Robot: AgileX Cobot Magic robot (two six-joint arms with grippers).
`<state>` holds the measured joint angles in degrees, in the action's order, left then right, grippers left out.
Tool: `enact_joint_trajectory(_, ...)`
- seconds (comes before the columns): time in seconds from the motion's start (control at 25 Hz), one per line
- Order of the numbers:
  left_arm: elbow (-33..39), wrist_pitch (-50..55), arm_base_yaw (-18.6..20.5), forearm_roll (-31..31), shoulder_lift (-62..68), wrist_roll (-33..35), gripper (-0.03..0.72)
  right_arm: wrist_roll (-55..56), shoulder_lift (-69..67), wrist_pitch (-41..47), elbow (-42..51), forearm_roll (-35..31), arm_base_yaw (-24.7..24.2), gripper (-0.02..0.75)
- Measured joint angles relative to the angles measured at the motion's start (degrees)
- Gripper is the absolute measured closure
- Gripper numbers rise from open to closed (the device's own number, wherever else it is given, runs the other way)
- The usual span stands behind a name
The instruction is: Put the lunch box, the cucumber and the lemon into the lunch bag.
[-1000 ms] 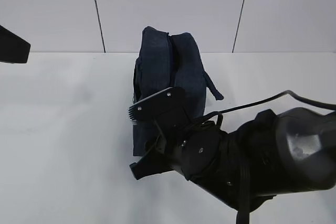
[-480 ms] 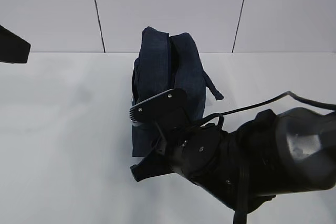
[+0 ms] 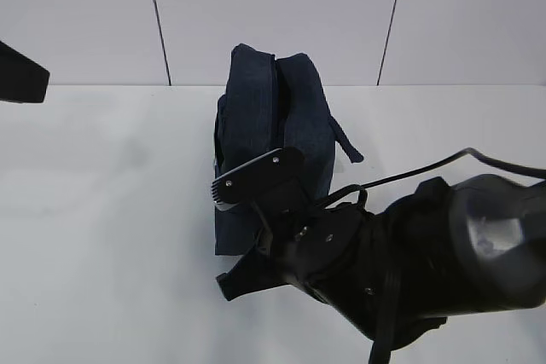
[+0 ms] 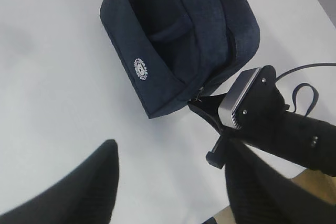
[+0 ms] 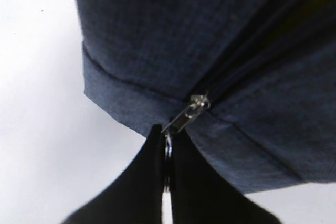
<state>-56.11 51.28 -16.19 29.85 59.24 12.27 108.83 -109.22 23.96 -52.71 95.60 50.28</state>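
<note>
The dark navy lunch bag [image 3: 273,117] lies on the white table, its zipper running along the top. My right gripper [image 5: 168,141] is shut on the silver ring pull [image 5: 167,149] at the bag's near end, just below the zipper slider [image 5: 197,102]. In the left wrist view the right gripper [image 4: 198,103] touches the bag's [image 4: 178,40] corner. My left gripper [image 4: 170,156] is open and empty above bare table, apart from the bag. The lunch box, the cucumber and the lemon are out of view.
The bag's strap loop [image 3: 345,142] hangs off its right side. A dark part of the left arm [image 3: 17,74] shows at the far left. The table edge [image 4: 310,184] lies close behind the right arm. A white wall stands behind the table.
My right gripper, now shut on the ring pull, has moved slightly toward the near edge of the table. The bag has hardly moved.
</note>
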Motion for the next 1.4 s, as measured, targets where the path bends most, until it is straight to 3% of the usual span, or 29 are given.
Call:
enact_joint_trajectory(0.2,0.00,0.00,0.00,0.00,0.00,0.00,0.239,-7.08,1.94,0.00,0.00,-4.71,0.00,0.717)
enact_joint_trajectory(0.56,0.00,0.00,0.00,0.00,0.00,0.00,0.239,-27.37,6.38,0.26,0.00,-22.66,0.00,0.717)
enact_joint_trajectory(0.92,0.00,-0.02,0.00,0.00,0.00,0.00,0.239,-39.33,11.03,1.99,0.00,-30.58,0.00,0.717)
enact_joint_trajectory(1.4,0.00,-0.40,0.00,0.00,0.00,0.00,0.239,-57.02,16.04,0.85,0.00,-36.12,0.00,0.717)
